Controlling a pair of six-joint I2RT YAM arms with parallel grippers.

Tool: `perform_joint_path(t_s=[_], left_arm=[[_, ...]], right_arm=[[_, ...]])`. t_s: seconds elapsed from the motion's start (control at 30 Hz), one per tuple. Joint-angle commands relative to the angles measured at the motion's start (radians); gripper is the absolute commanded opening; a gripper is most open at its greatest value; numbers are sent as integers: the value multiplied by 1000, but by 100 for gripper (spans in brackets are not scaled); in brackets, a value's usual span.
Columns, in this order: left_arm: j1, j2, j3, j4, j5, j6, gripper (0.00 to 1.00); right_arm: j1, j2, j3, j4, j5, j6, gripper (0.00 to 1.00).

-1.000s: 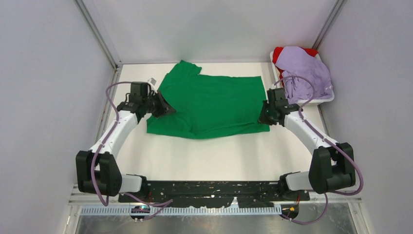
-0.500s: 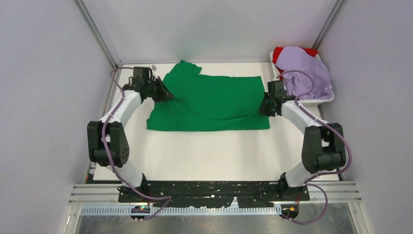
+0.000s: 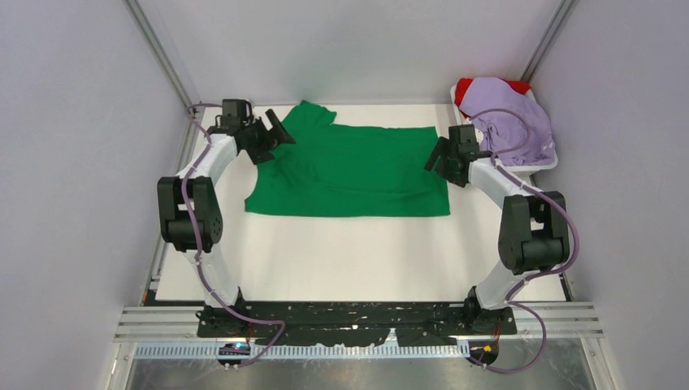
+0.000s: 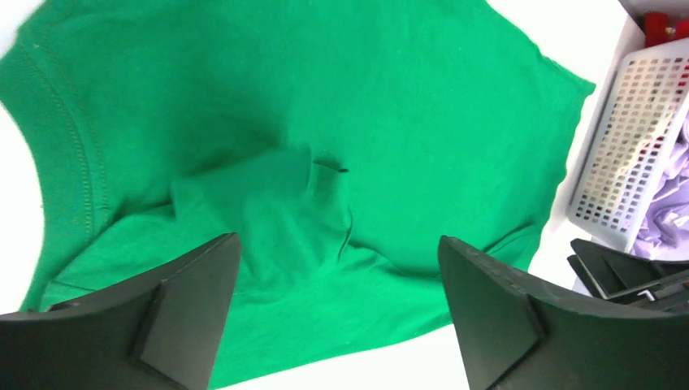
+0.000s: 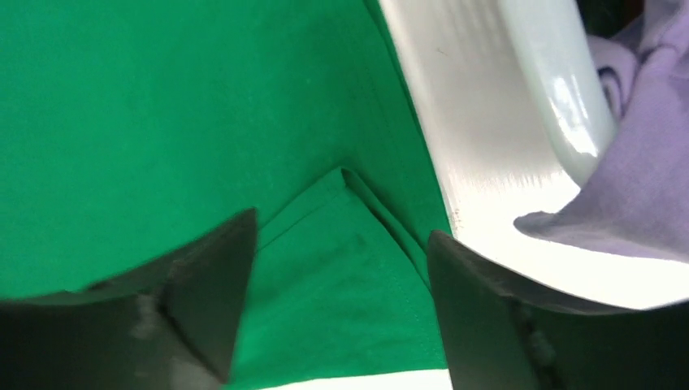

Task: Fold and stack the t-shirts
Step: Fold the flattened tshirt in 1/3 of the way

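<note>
You were midway through folding the green t-shirt (image 3: 349,175): it lay flat across the far middle of the table, apparently doubled lengthwise, with your left gripper (image 3: 275,135) and right gripper (image 3: 437,154) open and empty over its ends. Next you likely needed fresh grips for a crosswise fold. The lavender t-shirt (image 3: 512,122) and red t-shirt (image 3: 465,88) lay heaped in the tray (image 3: 543,166), far right.

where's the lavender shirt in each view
top external: lavender shirt far right, heaped in the white tray
left wrist: lavender shirt at right edge, beyond the white tray
right wrist: lavender shirt on the right, overhanging the white tray
shared landmark: the white tray
</note>
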Motion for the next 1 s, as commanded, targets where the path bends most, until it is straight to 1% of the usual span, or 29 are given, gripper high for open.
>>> perform_joint_path(t_s=[0.0,0.03,0.1,0.23,0.33,0.4,0.5,0.57,0.63,0.73,0.8,0.83,0.97], left_arm=[[18,-33,38,-10,25,-19,100],[18,-60,10,-8,29,-18,100],[18,-119,-72,13,34,-20,100],[7,-216,-262,132,59,-45,100],[-18,-198,-330,212,87,-76,100],[-26,-142,-305,218,134,-91,100],[-29,-70,-275,219,166,-106,100],[-29,-50,-277,210,162,-107,100],[-29,-50,-299,198,138,-90,100],[-28,-59,-317,79,85,-38,100],[-30,-95,-386,81,97,-32,100],[-29,-121,-449,102,107,-35,100],[-31,-259,-628,130,112,-27,100]], right_arm=[[1,-72,-12,73,-80,-48,91],[5,-93,-23,74,-119,-70,100],[13,-122,-67,83,-167,-93,96],[36,-157,-171,151,-247,-129,95],[67,-123,-194,194,-271,-147,95],[79,-80,-170,192,-281,-142,95],[95,-36,-139,196,-277,-124,95],[101,-14,-130,184,-259,-112,96],[101,1,-135,132,-239,-106,95],[102,-8,-179,99,-221,-99,95],[102,-34,-232,86,-225,-93,95],[102,-57,-267,73,-226,-91,95],[102,-154,-365,10,-237,-96,96]])
